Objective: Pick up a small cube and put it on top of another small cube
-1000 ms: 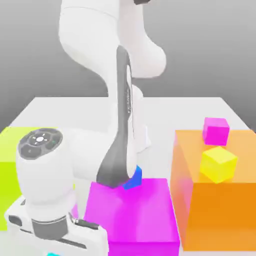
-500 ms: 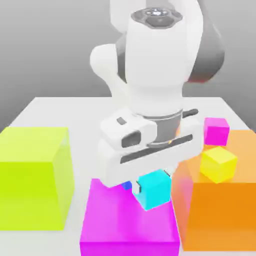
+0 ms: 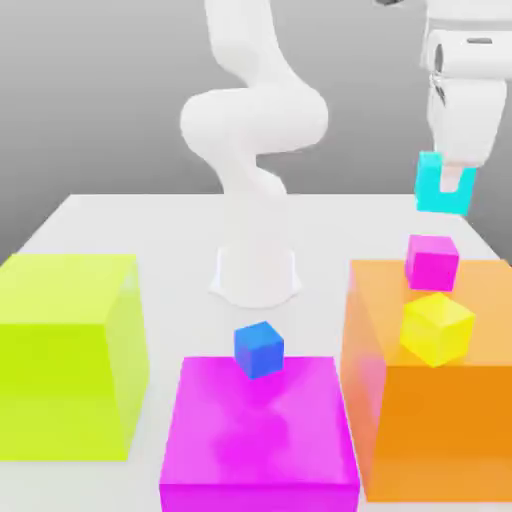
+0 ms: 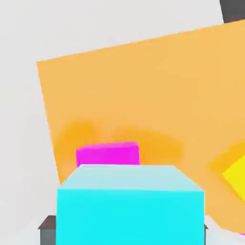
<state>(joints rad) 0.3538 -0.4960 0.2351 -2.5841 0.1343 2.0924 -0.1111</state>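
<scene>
**A:** What is held at this moment, and where?

**B:** The small cyan cube (image 3: 441,186) is carried between the fingers of the gripper (image 3: 452,190), which are closed against its sides and no wider than the cube itself. It is held in the air at the exterior view's right, above the small magenta cube (image 3: 432,261) and clear of it. That cube rests on the far part of the big orange block (image 3: 440,420).

**A:** What could go wrong from here?

**B:** A misaligned release is judged the main risk. In the hand view the cyan cube (image 4: 129,206) is seen with the magenta cube (image 4: 108,153) beyond it and offset to one side, so the two do not appear to be squarely lined up yet. If the cube were let go off-centre, it could be tipped off the edge and dropped onto the orange block (image 4: 143,91).

**A:** Is anything nearby endangered?

**B:** The small yellow cube (image 3: 437,327) sits near the magenta one, on the near side of the same block. It could be struck by a falling cube or brushed by a finger if the descent were steered towards it.

**A:** And the descent itself?

**B:** If the cube were pressed down too hard, the magenta cube could be shoved sideways. If it were released too high, a bounce could be expected. The small blue cube (image 3: 259,349) on the big magenta block (image 3: 260,440) is well apart and is judged safe.
</scene>
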